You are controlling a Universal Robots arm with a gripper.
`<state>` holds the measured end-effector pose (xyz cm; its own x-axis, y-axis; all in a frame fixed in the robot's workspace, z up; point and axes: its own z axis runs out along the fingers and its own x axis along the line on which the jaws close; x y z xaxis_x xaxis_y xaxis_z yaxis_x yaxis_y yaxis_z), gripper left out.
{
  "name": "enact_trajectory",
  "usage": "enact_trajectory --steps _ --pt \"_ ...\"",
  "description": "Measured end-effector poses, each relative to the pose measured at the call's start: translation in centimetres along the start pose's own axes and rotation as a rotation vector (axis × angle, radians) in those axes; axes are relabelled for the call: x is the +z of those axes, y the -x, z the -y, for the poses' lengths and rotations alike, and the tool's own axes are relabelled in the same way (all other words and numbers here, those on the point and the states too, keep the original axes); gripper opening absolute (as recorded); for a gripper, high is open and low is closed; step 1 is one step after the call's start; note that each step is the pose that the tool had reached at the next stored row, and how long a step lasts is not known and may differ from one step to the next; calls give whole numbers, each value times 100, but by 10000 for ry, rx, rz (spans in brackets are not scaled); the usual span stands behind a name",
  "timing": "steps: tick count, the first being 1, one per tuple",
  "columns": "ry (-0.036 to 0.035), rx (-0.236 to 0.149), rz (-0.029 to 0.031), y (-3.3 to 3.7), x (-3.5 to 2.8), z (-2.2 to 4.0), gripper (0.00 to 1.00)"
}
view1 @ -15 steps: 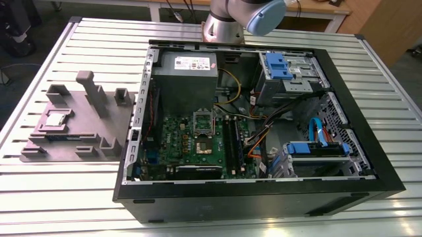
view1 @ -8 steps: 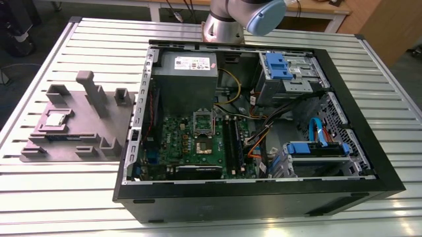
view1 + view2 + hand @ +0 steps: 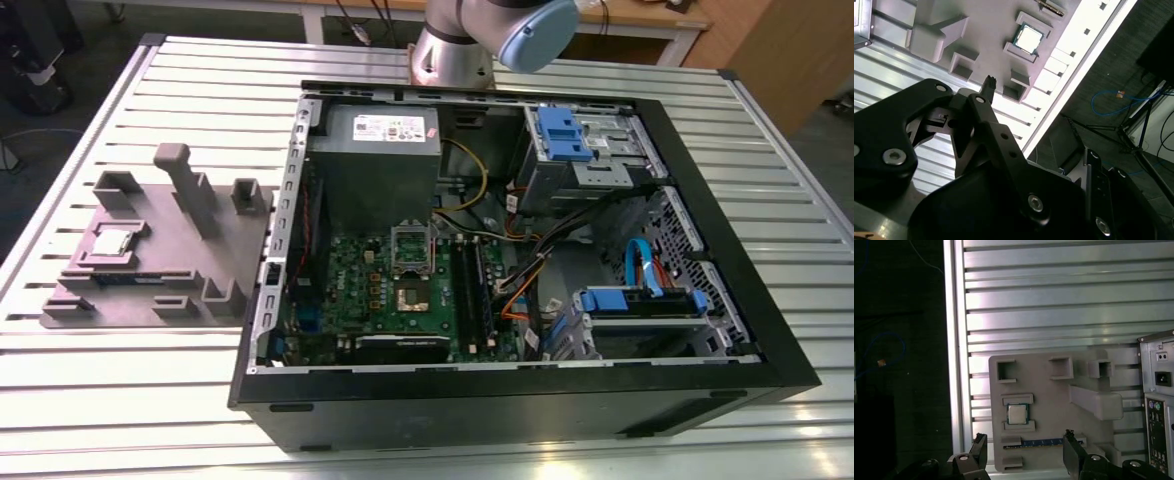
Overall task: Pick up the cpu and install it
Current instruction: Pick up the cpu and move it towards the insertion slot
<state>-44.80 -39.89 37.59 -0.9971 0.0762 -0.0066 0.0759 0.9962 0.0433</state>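
The cpu [image 3: 112, 241] rests on the grey fixture [image 3: 163, 255]; open computer case [image 3: 534, 405] just beside.

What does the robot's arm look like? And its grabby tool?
The arm is a shiny silver tube with a round light-blue cap at its joint. The tool is black, built from chunky flat links held by round silver bolts. It has two fingers that narrow to thin tips.

The cpu [image 3: 1016, 414] top is exposed from above in the grey fixture [image 3: 1049, 390]. Low walls [image 3: 1017, 399] bracket two opposite edges. A tall block [image 3: 1097, 403] rises nearby.
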Motion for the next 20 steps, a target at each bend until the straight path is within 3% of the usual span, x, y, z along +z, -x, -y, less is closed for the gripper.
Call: enact_trajectory --steps 8,11,15,20 --pt "0 -74 -16 -5 17 1 71" --pt "-2 -476 -71 -6 41 2 71" --pt "1 -1142 -102 -7 78 4 71" --pt "0 -1149 -110 -8 111 19 71"
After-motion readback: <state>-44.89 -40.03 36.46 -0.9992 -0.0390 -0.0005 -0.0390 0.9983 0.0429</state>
